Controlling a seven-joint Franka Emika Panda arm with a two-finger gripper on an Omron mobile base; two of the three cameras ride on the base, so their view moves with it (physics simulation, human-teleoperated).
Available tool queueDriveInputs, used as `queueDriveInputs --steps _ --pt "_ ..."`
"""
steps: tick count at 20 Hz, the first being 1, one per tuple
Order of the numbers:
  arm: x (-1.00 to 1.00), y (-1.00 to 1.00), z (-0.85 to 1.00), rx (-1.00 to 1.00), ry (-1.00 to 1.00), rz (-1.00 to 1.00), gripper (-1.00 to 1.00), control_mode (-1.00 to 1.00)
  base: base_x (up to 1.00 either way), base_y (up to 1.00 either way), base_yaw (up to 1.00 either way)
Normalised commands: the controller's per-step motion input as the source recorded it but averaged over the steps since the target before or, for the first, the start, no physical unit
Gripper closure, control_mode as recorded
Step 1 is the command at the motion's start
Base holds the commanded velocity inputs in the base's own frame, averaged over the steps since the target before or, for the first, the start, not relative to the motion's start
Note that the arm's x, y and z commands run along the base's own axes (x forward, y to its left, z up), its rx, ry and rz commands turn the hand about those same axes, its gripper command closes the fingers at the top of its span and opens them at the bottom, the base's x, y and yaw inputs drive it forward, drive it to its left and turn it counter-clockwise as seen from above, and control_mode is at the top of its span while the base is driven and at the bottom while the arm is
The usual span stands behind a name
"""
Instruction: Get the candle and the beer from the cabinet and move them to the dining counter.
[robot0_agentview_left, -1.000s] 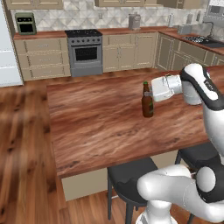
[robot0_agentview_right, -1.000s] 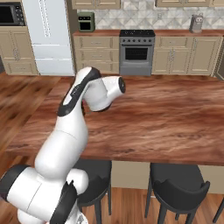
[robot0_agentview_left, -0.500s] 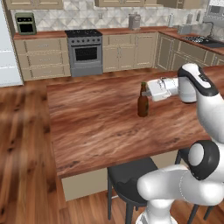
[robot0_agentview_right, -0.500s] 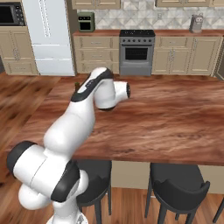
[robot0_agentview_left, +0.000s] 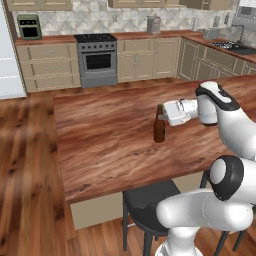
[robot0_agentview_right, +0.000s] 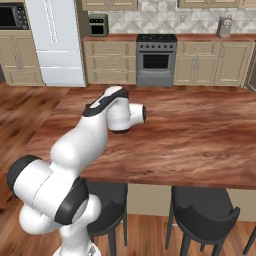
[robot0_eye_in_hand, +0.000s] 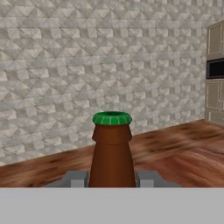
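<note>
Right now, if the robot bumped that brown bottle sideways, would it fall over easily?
Probably not. The beer is held upright above the dining counter, tall and narrow on a small base, but the grip keeps a sideways knock from easily tipping it. Once down, its round body would likely roll. It looks like smooth glass, so maybe slippery and breakable. The tool holds its neck.

Above the dining counter (robot0_agentview_left: 110, 145), the beer (robot0_agentview_left: 159, 127) hangs upright and alone, its neck between my fingertips (robot0_eye_in_hand: 75, 178). Bare wood lies open on every side of it. My own arm (robot0_agentview_left: 215, 107) closes off the right side. Stools (robot0_agentview_left: 147, 207) sit below the near edge.
</note>
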Motion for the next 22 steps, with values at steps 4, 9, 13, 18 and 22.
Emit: queueDriveInputs --steps 4,9,13,18,22 --pt "0.03 0.11 -0.54 0.00 0.00 0.00 1.00 -1.00 0.00 0.00 0.00" --pt "0.10 0.03 -0.60 0.00 0.00 0.01 1.00 -1.00 0.00 0.00 0.00" --pt "0.17 0.09 -0.47 0.00 0.02 0.00 1.00 -1.00 0.00 0.00 0.00" --pt "0.25 0.06 -0.36 0.00 0.02 0.00 1.00 -1.00 0.00 0.00 0.00" --pt "0.31 0.01 -0.35 0.00 0.00 0.01 1.00 -1.00 0.00 0.00 0.00"
